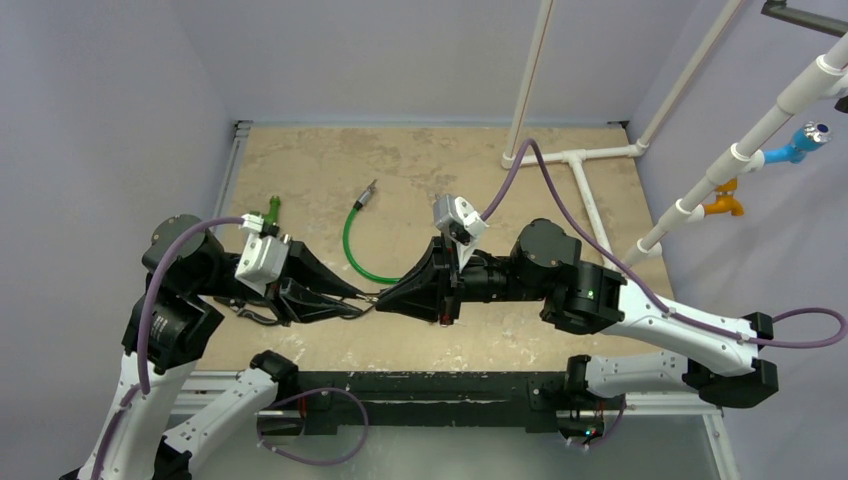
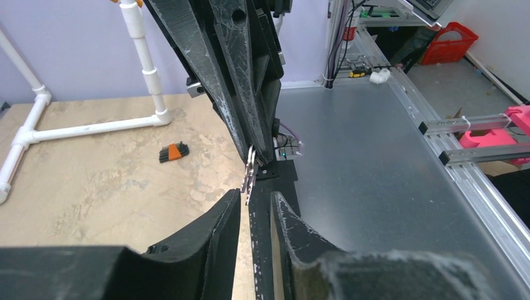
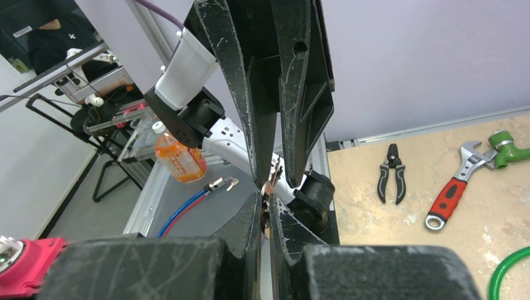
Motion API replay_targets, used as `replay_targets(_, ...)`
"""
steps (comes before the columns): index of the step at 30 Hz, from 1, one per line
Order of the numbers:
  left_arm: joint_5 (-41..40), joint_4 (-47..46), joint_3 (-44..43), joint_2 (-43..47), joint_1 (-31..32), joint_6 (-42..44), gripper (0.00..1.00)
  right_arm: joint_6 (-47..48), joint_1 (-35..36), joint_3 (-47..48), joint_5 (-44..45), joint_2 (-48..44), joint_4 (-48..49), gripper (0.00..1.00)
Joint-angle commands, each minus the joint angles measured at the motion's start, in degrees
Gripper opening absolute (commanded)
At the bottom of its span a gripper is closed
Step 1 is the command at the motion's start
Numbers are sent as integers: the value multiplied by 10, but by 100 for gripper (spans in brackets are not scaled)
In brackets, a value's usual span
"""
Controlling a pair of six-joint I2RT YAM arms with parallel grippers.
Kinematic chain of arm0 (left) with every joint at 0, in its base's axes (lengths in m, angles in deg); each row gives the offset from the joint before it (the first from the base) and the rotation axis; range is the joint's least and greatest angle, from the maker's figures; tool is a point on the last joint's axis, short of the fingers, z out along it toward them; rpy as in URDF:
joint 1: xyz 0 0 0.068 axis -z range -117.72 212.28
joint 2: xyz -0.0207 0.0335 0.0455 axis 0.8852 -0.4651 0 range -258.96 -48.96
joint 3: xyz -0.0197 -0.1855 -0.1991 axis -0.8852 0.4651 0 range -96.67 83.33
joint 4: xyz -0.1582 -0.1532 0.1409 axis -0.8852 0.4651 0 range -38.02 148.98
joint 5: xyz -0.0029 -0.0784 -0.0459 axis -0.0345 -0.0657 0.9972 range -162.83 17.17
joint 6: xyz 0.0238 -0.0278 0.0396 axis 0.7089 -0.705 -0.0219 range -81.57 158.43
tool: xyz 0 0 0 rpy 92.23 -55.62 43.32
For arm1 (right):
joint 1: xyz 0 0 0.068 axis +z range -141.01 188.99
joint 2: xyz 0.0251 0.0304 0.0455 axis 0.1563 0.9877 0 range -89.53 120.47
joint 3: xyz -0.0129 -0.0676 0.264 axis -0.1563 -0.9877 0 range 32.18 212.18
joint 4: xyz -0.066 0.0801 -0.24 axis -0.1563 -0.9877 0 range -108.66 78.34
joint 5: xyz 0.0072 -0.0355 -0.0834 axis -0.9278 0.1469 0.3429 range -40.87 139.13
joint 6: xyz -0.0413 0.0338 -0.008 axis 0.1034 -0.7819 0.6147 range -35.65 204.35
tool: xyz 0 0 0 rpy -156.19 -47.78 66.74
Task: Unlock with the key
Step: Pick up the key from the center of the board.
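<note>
My two grippers meet tip to tip over the near middle of the table. The right gripper (image 3: pixel 267 199) is shut on a coppery key (image 3: pixel 269 190), with silvery key blades (image 2: pixel 249 175) sticking out past its tips. The left gripper (image 2: pixel 256 195) is open with a narrow gap, and the blades hang at its mouth close to the left finger, not clamped. In the top view the tips of the left gripper (image 1: pixel 365 297) and the right gripper (image 1: pixel 385 300) almost touch. A green cable lock (image 1: pixel 348 245) with a metal end (image 1: pixel 367 195) lies on the table beyond them.
A white PVC pipe frame (image 1: pixel 580 160) stands at the back right. A hex key set (image 2: pixel 173 152), black pliers (image 3: pixel 391 178), a red-handled wrench (image 3: pixel 453 187) and a green fitting (image 1: pixel 272 210) lie on the table. A blue-red cable with a small key (image 3: pixel 219 184) lies off the table.
</note>
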State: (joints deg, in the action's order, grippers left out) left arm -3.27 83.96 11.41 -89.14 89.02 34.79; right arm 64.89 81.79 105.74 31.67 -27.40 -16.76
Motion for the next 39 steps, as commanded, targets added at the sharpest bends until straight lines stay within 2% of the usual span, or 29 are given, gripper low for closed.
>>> replay_targets(1,-17,-33,-17,5,-2,-23,19,1,-2,-4,11,-5,28,0)
replay_targets(3,-19,-34,-17,5,-2,-24,8,1,-3,-4,13,-6,31,0)
replay_targets(5,-17,-31,-18,4,-2,-23,1,1,-3,-7,15,-7,35,0)
replay_targets(13,-16,-29,-17,5,-2,-19,0,-1,-3,-13,23,-7,41,0)
replay_targets(14,-17,-28,-18,4,-2,-18,0,1,-3,-11,32,-7,36,5)
replay_targets(15,-19,-22,-20,4,-2,-13,0,1,-3,-10,42,-9,30,16)
replay_targets(16,-22,-13,-21,3,-2,-6,0,3,-3,-8,54,-12,22,38)
replay_targets(17,-25,-4,-23,3,-2,1,0,4,-3,-2,73,-17,12,52)
replay_targets(18,-28,3,-23,3,-2,8,0,6,-3,2,87,-24,2,61)
replay_targets(19,-31,12,-23,2,-2,14,0,10,-3,5,97,-33,-9,63)
replay_targets(27,-48,65,-27,-8,-2,57,0,38,-3,12,150,-75,-20,66)
replay_targets(30,-66,118,-53,-25,-1,94,0,56,-3,25,118,-53,-25,66)
replay_targets(33,-95,179,-80,-45,1,130,0,63,-3,42,80,-21,-31,59)
replay_targets(36,-149,225,-100,-56,8,156,0,76,-3,47,65,16,-35,56)
replay_targets(39,-178,314,-152,-85,14,210,0,91,-3,46,67,38,-44,56)
